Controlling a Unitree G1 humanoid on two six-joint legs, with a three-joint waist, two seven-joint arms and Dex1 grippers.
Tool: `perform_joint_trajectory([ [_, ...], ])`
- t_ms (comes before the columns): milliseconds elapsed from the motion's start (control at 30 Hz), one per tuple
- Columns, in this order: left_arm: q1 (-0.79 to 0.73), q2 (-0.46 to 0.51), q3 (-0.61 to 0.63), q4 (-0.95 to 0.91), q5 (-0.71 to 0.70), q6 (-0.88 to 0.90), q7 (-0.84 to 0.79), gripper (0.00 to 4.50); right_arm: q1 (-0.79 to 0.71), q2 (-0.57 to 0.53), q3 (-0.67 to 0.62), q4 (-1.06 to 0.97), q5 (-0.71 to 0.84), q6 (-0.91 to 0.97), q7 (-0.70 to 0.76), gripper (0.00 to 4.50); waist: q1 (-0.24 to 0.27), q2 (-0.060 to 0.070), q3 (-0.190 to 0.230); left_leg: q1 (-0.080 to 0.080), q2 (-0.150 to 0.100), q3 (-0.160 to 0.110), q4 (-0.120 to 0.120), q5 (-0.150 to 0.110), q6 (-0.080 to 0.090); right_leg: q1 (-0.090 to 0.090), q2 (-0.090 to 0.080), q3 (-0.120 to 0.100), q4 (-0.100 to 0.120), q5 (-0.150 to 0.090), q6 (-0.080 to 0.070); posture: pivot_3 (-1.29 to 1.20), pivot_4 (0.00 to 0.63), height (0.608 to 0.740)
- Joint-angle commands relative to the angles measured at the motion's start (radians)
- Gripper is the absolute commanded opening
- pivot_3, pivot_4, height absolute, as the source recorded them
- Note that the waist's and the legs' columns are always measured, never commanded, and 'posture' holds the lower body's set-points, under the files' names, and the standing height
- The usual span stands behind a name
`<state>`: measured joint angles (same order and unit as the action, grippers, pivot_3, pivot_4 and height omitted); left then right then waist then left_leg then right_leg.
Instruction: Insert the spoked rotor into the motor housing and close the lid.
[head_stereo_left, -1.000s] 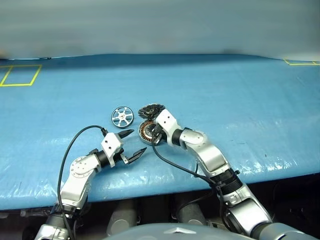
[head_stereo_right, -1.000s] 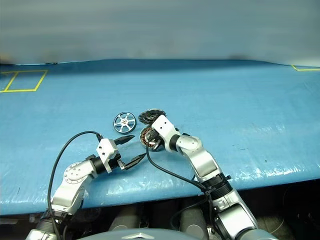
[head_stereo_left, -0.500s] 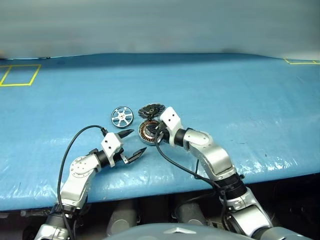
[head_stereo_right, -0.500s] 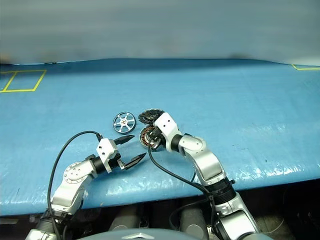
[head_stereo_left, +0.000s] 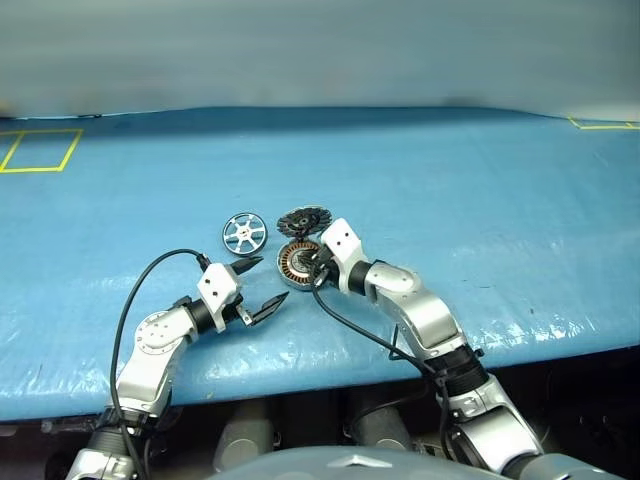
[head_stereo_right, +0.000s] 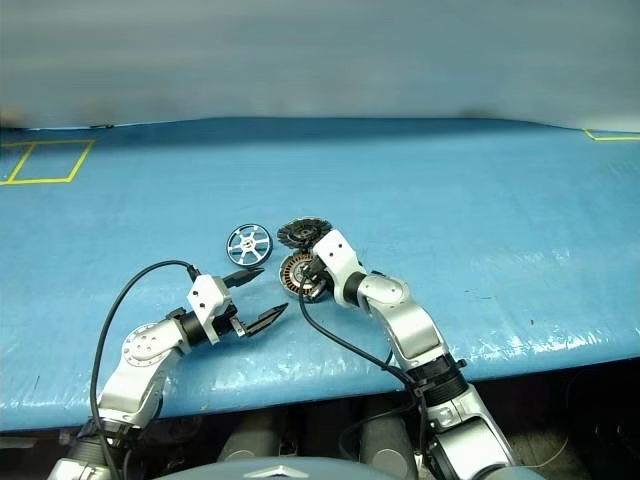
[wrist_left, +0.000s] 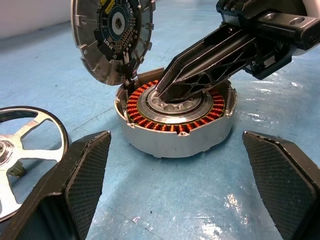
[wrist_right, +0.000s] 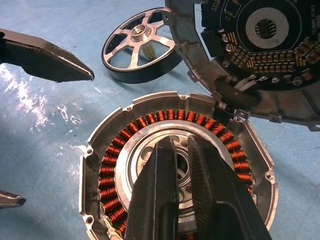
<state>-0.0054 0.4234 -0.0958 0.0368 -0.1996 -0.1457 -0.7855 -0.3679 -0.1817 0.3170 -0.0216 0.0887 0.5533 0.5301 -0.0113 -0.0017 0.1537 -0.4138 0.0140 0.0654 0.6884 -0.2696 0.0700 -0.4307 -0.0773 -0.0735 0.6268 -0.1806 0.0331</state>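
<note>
The motor housing (head_stereo_left: 293, 264) lies on the blue table with its copper windings (wrist_right: 112, 165) showing. Its lid (head_stereo_left: 303, 218) stands tilted up at the far edge, hinged, dark ribbed face (wrist_right: 260, 50) towards me. To the left of both, flat on the table, lies the spoked rotor (head_stereo_left: 244, 233), apart from them. My right gripper (wrist_right: 175, 147) is shut, empty, with its tips down in the housing's central hub. In front of the rotor and left of the housing, my left gripper (head_stereo_left: 273, 279) stands open and empty, touching nothing.
A blue sheet covers the table (head_stereo_left: 450, 170), whose front edge runs just behind my wrists. Yellow tape squares (head_stereo_left: 40, 150) mark the far left and far right corners. A black cable (head_stereo_left: 140, 300) loops off my left wrist.
My right wrist has rolled slightly while its shut tips stay in the housing's hub. The left gripper has drawn back slightly to the left; the rotor, housing and lid are where they were.
</note>
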Motion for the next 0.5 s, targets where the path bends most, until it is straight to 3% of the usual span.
perform_joint_trajectory([
  [33,0.003,0.002,0.012,-0.048,-0.009,-0.016,0.002,4.5,0.007,0.005,-0.002,-0.01,0.006,-0.002,0.003,0.48,0.0,0.0,0.0,0.0,0.0,0.0,0.0,0.0,0.0,0.0,0.0,0.0,0.0,0.0,0.0,0.0,0.15,0.74],
  [400,-0.026,0.012,0.044,-0.029,0.005,-0.023,0.034,4.5,-0.002,0.009,-0.048,-0.125,0.057,0.02,0.009,0.48,0.0,0.0,0.0,-0.001,0.0,0.0,-0.001,0.0,0.0,-0.001,0.0,0.0,0.0,0.0,0.0,0.0,0.15,0.74],
  [500,-0.038,0.017,0.045,-0.016,0.022,-0.029,0.042,4.5,0.007,0.005,-0.042,-0.118,0.053,0.011,0.011,1.36,0.001,0.0,0.0,-0.001,0.0,0.0,-0.001,0.0,0.0,0.0,0.0,0.0,0.0,0.0,0.0,0.0,0.15,0.74],
])
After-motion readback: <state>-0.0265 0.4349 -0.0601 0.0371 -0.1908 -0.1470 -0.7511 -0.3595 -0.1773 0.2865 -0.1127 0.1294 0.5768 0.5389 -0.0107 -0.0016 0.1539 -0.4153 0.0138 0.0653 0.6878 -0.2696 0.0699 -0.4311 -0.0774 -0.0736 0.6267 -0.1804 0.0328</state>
